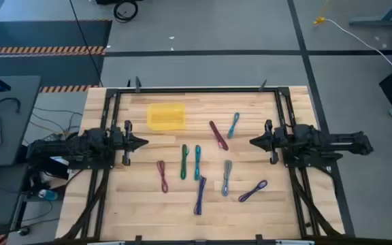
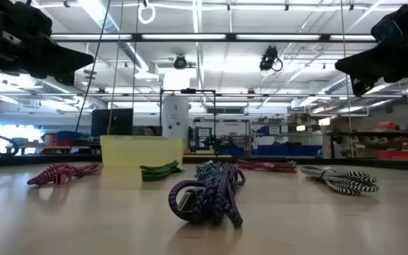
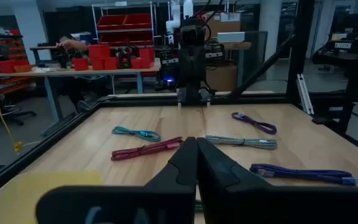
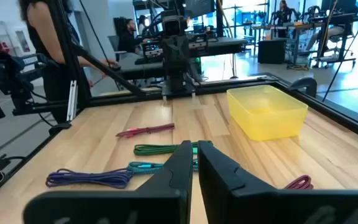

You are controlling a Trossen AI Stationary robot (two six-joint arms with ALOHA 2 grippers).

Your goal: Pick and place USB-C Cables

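Observation:
Several short braided cable bundles lie flat and apart on the wooden table: a maroon cable [image 1: 218, 135], a teal cable [image 1: 233, 125], a green cable [image 1: 184, 161], a teal-blue cable [image 1: 198, 162], a second maroon cable [image 1: 162, 175], a grey cable [image 1: 227, 177] and two purple cables [image 1: 200, 194] [image 1: 253, 191]. My left gripper [image 1: 141, 142] hovers shut over the table's left side, pointing right. My right gripper [image 1: 254, 141] hovers shut over the right side, pointing left. Both are raised above the table, and the cables lie between them.
A small yellow tray [image 1: 165, 116] stands on the table's far left part, just beyond my left gripper. A black frame [image 1: 196, 89] runs round the table's edges. In the low view one purple cable [image 2: 207, 198] lies nearest the near edge. People stand in the room behind.

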